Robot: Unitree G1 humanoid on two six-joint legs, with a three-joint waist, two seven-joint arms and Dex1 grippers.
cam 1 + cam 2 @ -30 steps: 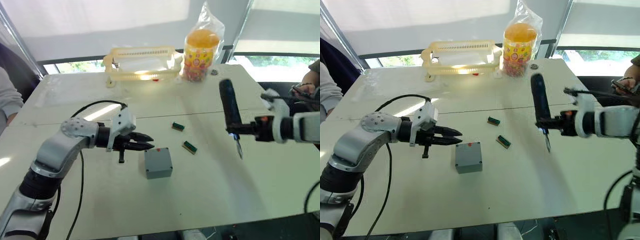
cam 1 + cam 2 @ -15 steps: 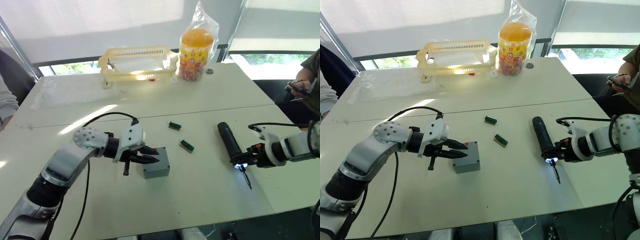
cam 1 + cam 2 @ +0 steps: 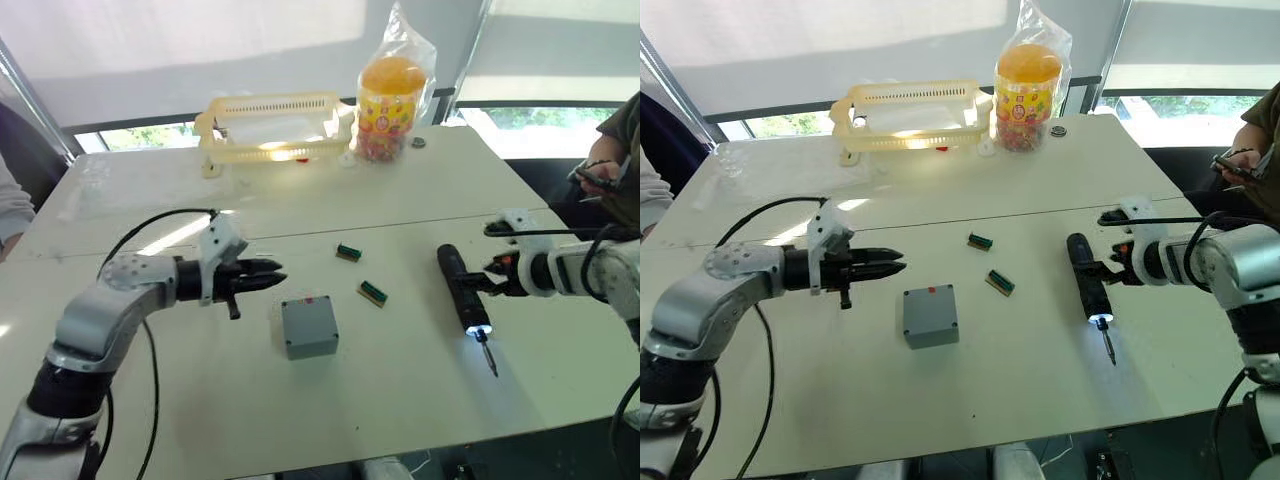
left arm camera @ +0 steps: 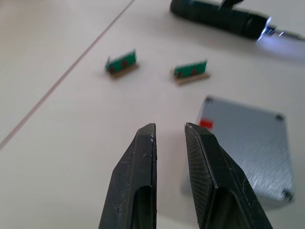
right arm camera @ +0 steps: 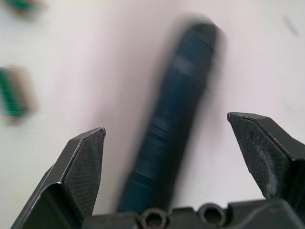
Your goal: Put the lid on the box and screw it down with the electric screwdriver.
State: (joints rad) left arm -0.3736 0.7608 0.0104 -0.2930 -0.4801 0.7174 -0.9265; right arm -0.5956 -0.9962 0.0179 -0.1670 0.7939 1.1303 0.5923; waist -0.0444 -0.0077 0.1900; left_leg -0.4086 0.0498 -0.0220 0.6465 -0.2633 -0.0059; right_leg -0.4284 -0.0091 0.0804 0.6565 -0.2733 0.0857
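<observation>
Head views, left to right across the white table [image 3: 1040,400]: a person's sleeve [image 3: 12,205] at the far left edge. Left gripper [image 3: 892,267] hangs well above the tabletop, pointing toward the table's middle, fingers [image 4: 138,191] nearly together with a thin gap between them and nothing held. Just beyond and to the right of its tips sits the box [image 3: 930,315], grey, with the lid [image 4: 248,143] already seated flat on top; a small red mark near the far edge and screw holes at the corners show in the left wrist view. Gripper and box are apart, not touching. Farther back, a yellow plastic basket [image 3: 910,115] and beside it a bagged jar of sweets [image 3: 1028,90] with an orange cap. Right of the box, two small green parts [image 3: 985,241] [image 3: 1001,283] lie on the table, one behind the other. Further right the screwdriver [image 3: 1083,285] lies flat on the table, black body pointing away, bit toward the near edge, white light lit at its tip. Right gripper [image 3: 1110,268] sits at the screwdriver's right side near its far end, fingers [image 5: 81,167] spread wide to either side of the black body; contact cannot be told. A seated person [image 3: 1250,150] shows at the far right edge.
</observation>
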